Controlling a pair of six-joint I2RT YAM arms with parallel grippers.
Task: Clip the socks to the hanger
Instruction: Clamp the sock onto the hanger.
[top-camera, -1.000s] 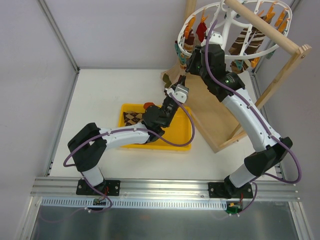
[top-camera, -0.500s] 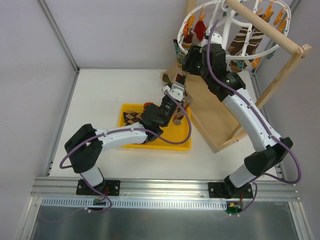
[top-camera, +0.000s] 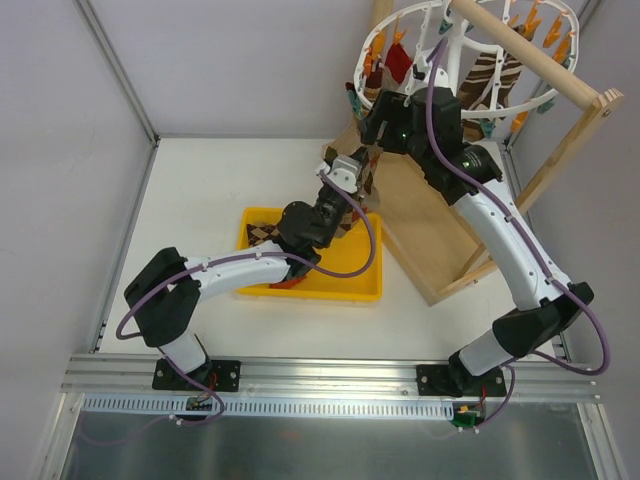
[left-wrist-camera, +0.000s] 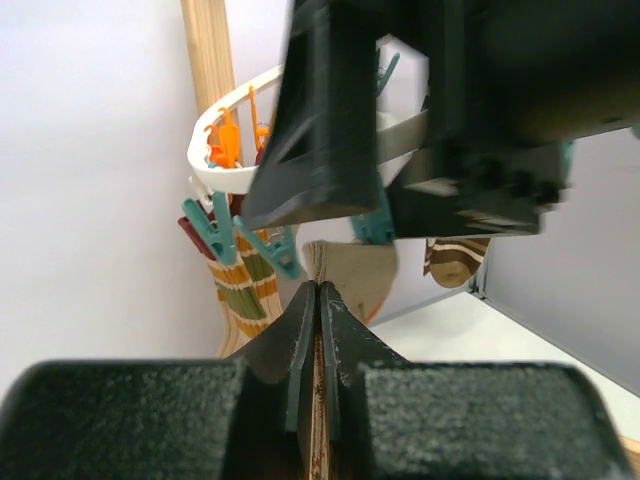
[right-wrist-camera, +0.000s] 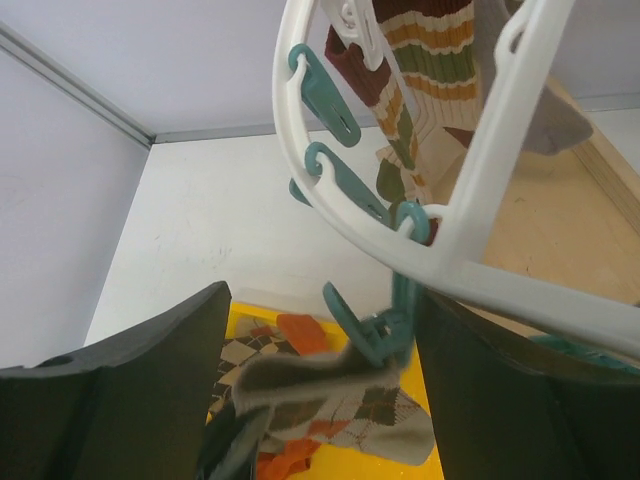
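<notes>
1. Clamps the left gripper (left-wrist-camera: 318, 300) tight on an argyle sock (right-wrist-camera: 335, 400), raised just under the hanger (right-wrist-camera: 480, 170).
2. Spreads the right gripper (right-wrist-camera: 320, 400) wide, fingers either side of a teal clothespin (right-wrist-camera: 375, 335) on the hanger's rim.
3. Seems to show the sock's cuff caught in that clothespin.
4. Shows more socks (right-wrist-camera: 290, 330) in the yellow tray (top-camera: 330, 285), mid-tabletop.

Argyle sock (right-wrist-camera: 350, 405) apparently in a teal clip (right-wrist-camera: 370, 335) under the white hanger (right-wrist-camera: 480, 170), yellow tray (right-wrist-camera: 250, 312) below.

A yellow tray (top-camera: 358, 282) is set on the white table (top-camera: 210, 190) — just beside the board (top-camera: 425, 225) of a wooden stand (top-camera: 560, 155), whose round rod (top-camera: 530, 52) is carried high across the top-right corner.
</notes>
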